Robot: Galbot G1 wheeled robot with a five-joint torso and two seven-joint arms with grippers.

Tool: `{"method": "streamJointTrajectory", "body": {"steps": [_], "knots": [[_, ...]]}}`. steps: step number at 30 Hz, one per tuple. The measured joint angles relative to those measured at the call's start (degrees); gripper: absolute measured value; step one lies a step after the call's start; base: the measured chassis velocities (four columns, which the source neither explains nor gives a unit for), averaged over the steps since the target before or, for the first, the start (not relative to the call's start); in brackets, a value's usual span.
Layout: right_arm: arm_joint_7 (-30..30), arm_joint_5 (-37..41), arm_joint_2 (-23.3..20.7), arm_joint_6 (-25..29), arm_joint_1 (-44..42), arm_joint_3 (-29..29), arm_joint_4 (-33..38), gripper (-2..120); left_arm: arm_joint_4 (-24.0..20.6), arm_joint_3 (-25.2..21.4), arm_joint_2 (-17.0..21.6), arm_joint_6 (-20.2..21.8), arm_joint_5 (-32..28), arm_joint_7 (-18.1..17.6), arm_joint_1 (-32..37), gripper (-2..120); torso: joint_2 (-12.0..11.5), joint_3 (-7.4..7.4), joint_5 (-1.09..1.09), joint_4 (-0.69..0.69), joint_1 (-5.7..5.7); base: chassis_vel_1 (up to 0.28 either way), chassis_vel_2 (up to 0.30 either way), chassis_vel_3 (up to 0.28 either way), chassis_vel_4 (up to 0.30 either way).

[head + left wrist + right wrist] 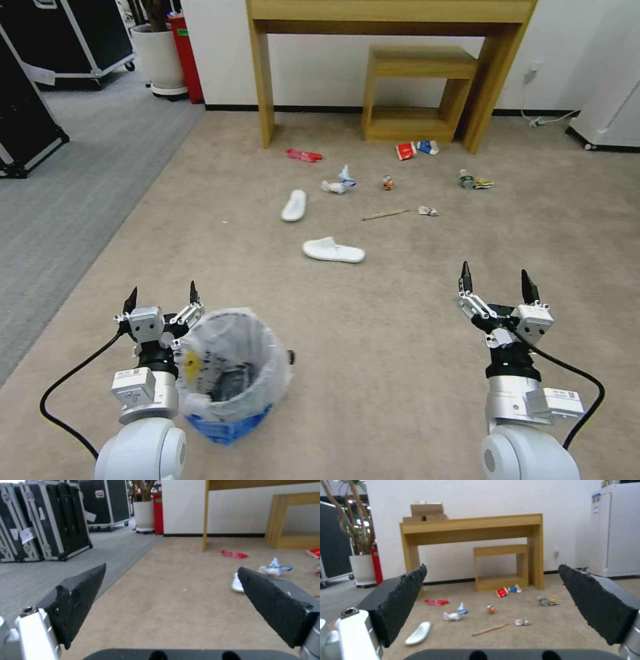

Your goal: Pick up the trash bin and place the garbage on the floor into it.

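The trash bin (230, 367), lined with a crinkly clear bag over a blue base, stands on the beige floor (400, 320) close to my front left. My left gripper (161, 293) is open right beside the bin's left rim, nothing between its fingers. Open too, my right gripper (497, 279) hovers over bare carpet at the right. The garbage lies ahead: two white slippers (333, 251) (294, 205), a red wrapper (303, 155), crumpled tissues (338, 183), a small can (388, 182), a wooden stick (385, 215), a red cup (405, 151), a bottle (467, 179). The right wrist view looks past its gripper (492, 566) at the litter.
A wooden desk (393, 13) with a small wooden shelf (417, 93) under it stands against the far wall behind the litter. Grey ribbed carpet (73, 187) with black flight cases (50, 522), a white plant pot (160, 60) and a red extinguisher lies left. A white cabinet (613, 107) stands right.
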Motion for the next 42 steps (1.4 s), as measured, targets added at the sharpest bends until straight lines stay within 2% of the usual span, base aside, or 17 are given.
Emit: {"method": "streamJointTrajectory", "body": {"steps": [11,16,24,42], "knots": [[-0.94,0.19,0.01,1.21,0.27,-0.16,-0.96,100,0.90,-0.10,0.01,-0.12,-0.02,-0.29,-0.24,99,0.00,-0.01,-0.06,0.00,0.01,0.303,0.313,-0.284,-0.286],[-0.76,0.78,-0.75,1.36,0.91,0.12,-1.36,100,2.12,0.53,-0.27,-0.49,-0.13,-0.29,-0.44,100,0.00,0.00,0.01,0.00,0.00,0.024,-0.001,-0.021,-0.012],[-0.62,2.06,-2.49,1.54,1.62,1.36,-1.79,100,3.51,0.90,-0.40,-1.07,-1.07,-0.30,-0.33,100,0.00,0.00,-0.01,0.00,0.00,-0.037,-0.040,0.027,0.026],[-0.55,2.80,-3.06,0.43,2.07,0.70,-1.89,100,3.15,0.11,-0.79,-1.63,-1.15,-0.72,0.07,100,-0.01,0.00,-0.01,0.00,0.00,0.000,0.000,0.000,0.000]]}}
